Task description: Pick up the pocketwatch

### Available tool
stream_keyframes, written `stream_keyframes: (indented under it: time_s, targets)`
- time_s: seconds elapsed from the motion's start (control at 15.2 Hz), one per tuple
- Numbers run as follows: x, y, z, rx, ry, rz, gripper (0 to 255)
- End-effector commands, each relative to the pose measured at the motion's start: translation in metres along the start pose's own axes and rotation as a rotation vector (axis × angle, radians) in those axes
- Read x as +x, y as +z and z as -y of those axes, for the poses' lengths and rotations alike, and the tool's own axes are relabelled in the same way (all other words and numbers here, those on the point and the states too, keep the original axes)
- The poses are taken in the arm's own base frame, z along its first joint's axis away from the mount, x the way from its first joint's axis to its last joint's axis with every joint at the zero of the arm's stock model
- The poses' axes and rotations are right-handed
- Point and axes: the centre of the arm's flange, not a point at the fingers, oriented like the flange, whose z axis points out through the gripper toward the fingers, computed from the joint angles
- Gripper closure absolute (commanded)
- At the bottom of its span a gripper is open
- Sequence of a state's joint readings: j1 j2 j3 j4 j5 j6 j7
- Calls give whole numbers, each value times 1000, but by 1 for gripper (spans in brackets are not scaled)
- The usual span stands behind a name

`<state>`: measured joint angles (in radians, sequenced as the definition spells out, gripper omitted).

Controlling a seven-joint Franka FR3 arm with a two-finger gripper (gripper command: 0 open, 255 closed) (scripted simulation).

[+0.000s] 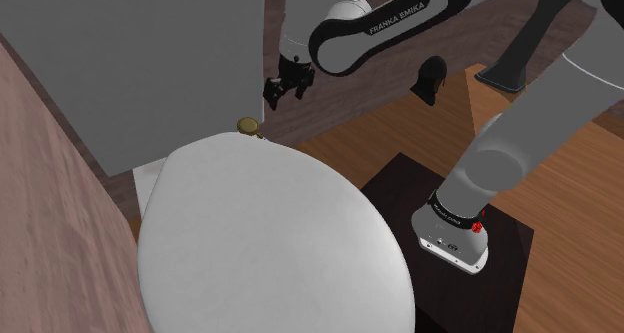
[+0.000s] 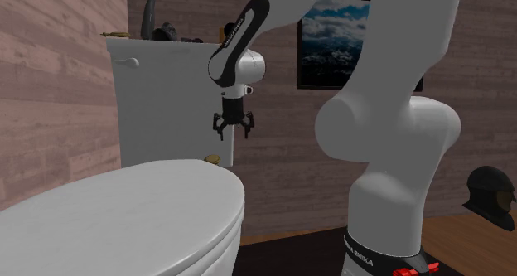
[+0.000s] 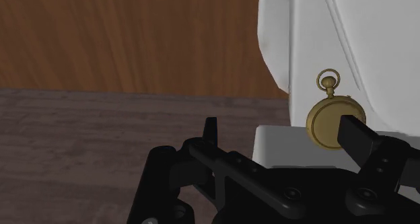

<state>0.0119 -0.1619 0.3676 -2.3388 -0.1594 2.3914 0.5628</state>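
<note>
Brown plank walls and a wooden floor (image 1: pixel 560 211) are enclosing a small bathroom, where a closed white toilet lid (image 1: pixel 270 241) is taking up most of the shoulder view. The pocketwatch (image 1: pixel 247 128), a round brass-coloured case with a ring at its top, is lying flat on the rear edge of that lid, just in front of the white tank (image 2: pixel 166 92). In the second exterior view the pocketwatch (image 2: pixel 212 159) is showing as a small golden bump at the back of the lid (image 2: pixel 124 208). The black gripper (image 2: pixel 234 133) is hanging above it with a clear gap of air between them, pointing downward, its jaws standing wide apart and holding nothing. In the wrist view the pocketwatch (image 3: pixel 334 118) is sitting on the white surface just beside one fingertip of the gripper (image 3: pixel 283 132), which is overlapping its edge, while the other finger is standing well apart from it. In the shoulder view the gripper (image 1: pixel 285 93) is hovering near the watch, beside the tank's corner. Farther out, the white arm (image 1: pixel 520 151) is rising from its dark stand (image 1: pixel 400 196). A black helmet-like object (image 2: pixel 489 196) is resting low by the wall, a framed sky picture (image 2: pixel 335 42) is hanging on the wall behind the arm, and a few dark items (image 2: pixel 166 31) are sitting on top of the tank.
</note>
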Motion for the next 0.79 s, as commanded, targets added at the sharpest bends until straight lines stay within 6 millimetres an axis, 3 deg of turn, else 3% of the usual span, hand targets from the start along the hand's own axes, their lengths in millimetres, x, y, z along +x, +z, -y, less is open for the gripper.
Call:
stream_keyframes:
  time_s: [0.0,0.46,0.73]
  targets:
    - [10,14,20,0,4,-21,0]
    - [47,60,86,-7,16,-87,0]
    - [45,78,90,-8,17,-91,0]
